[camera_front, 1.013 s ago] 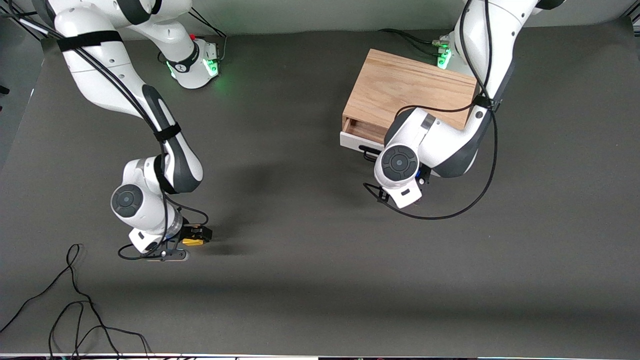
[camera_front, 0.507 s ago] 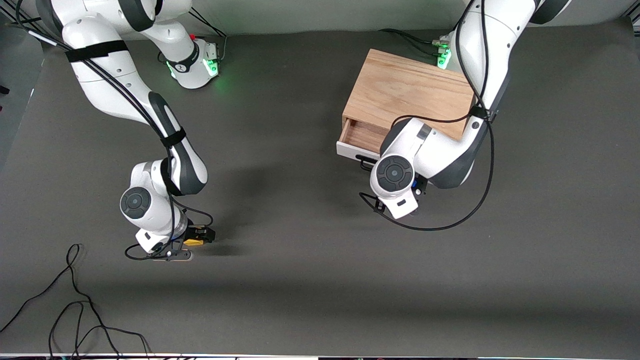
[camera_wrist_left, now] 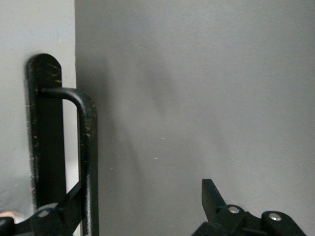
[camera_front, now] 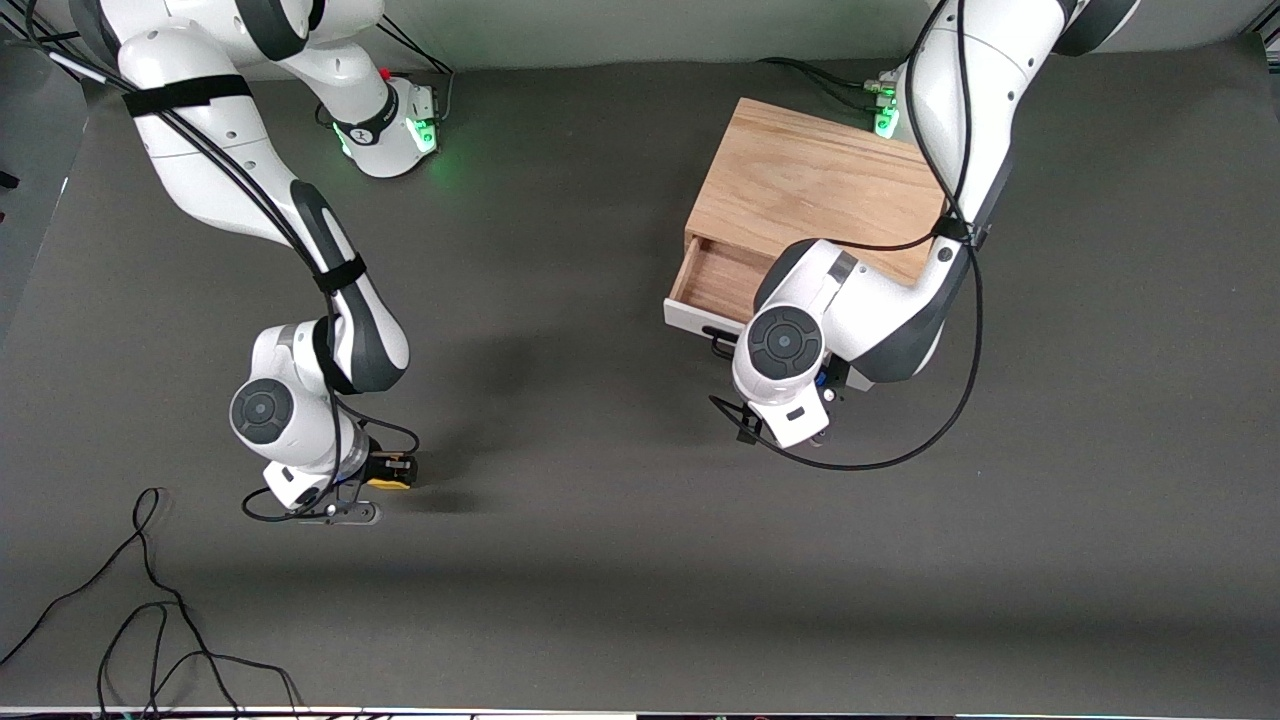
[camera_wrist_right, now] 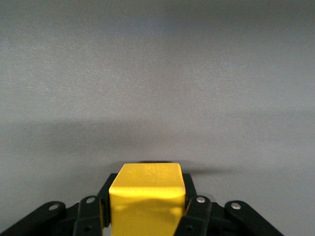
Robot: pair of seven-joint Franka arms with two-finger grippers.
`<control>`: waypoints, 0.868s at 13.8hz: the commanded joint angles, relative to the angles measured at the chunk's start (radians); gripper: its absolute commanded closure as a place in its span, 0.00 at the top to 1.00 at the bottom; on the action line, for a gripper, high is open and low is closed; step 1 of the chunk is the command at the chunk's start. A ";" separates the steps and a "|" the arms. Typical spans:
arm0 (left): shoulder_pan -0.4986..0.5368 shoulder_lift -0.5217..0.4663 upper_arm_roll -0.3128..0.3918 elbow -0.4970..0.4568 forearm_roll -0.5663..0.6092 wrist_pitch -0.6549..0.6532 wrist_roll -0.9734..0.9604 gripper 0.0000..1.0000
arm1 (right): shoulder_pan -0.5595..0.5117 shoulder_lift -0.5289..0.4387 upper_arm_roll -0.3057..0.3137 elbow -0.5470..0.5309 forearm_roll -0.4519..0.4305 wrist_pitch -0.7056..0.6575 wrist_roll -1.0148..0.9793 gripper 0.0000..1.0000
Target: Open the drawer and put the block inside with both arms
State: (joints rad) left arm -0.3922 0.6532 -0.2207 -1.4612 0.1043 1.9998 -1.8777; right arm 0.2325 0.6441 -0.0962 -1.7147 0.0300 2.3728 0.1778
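Note:
The light oak box (camera_front: 820, 185) stands toward the left arm's end of the table. Its drawer (camera_front: 722, 280) is partly pulled out and its tray shows empty. In the left wrist view my left gripper (camera_wrist_left: 142, 189) is open. One finger is hooked behind the black bar handle (camera_wrist_left: 88, 157) on the white front panel (camera_wrist_left: 37, 29). The other finger (camera_wrist_left: 211, 194) is well apart. In the front view the left wrist (camera_front: 785, 345) hides that gripper. My right gripper (camera_front: 395, 468) is shut on the yellow block (camera_front: 388, 483) (camera_wrist_right: 147, 196), low over the dark mat toward the right arm's end.
Loose black cables (camera_front: 150, 600) lie at the near corner toward the right arm's end. The left arm's cable loop (camera_front: 900, 445) hangs near the mat beside the drawer. The green-lit bases (camera_front: 395, 130) stand along the table's robot edge.
The drawer has slid farther out of the box, with the left wrist moving along with its handle. The right gripper has just closed on the block and only shifted slightly.

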 commanded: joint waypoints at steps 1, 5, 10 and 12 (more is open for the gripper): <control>-0.016 0.049 0.007 0.093 0.023 0.040 -0.009 1.00 | 0.007 -0.040 -0.004 0.133 0.013 -0.211 0.041 0.05; -0.013 0.037 0.009 0.105 0.043 0.022 -0.008 1.00 | 0.019 -0.040 0.003 0.415 0.016 -0.562 0.132 0.05; 0.039 -0.035 0.000 0.306 0.066 -0.272 0.170 1.00 | 0.027 -0.041 0.050 0.694 0.148 -0.852 0.247 0.05; 0.099 -0.082 -0.003 0.344 0.011 -0.370 0.302 1.00 | 0.025 -0.041 0.114 0.725 0.149 -0.868 0.365 0.05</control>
State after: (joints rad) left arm -0.3472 0.6122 -0.2178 -1.1582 0.1581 1.7220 -1.6977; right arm 0.2563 0.5785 -0.0290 -1.0612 0.1573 1.5440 0.4307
